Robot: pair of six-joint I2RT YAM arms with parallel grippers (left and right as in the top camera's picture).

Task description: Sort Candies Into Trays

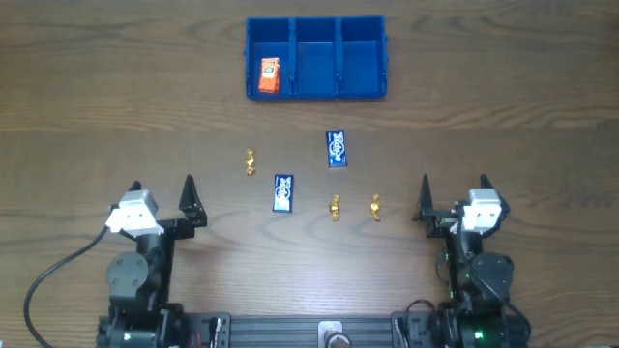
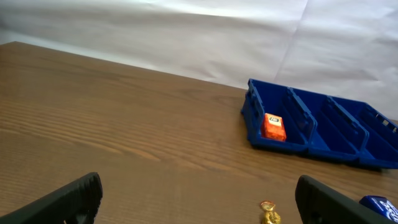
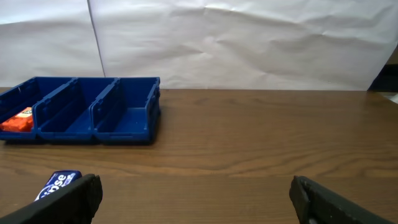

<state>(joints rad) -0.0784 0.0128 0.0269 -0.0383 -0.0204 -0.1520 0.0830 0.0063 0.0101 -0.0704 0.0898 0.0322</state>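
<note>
both claws sit back by the bases: left claw (image 1: 162,184) around 7 o'clock on the desk (image 1: 87,106), right claw (image 1: 454,181) around 5. each is spread wide open and holding nothing. just past them near the middle there's a gold candy (image 1: 335,208), with a second gold candy (image 1: 375,206) at its 3 o'clock, twisted wrappers running 12 to 6. at 9 o'clock of those is the near blue bar (image 1: 283,192), long axis 12 to 6, white lettering i can't make out. a lone gold candy (image 1: 250,161) sits at its 11 and the far blue bar (image 1: 336,148) at its 1, also lying 12 to 6. farthest out at 12 is the blue tray (image 1: 319,94), three compartments. the orange candy (image 1: 270,75) lies in the 9 o'clock one, lengthwise 12 to 6, label unreadable.
</note>
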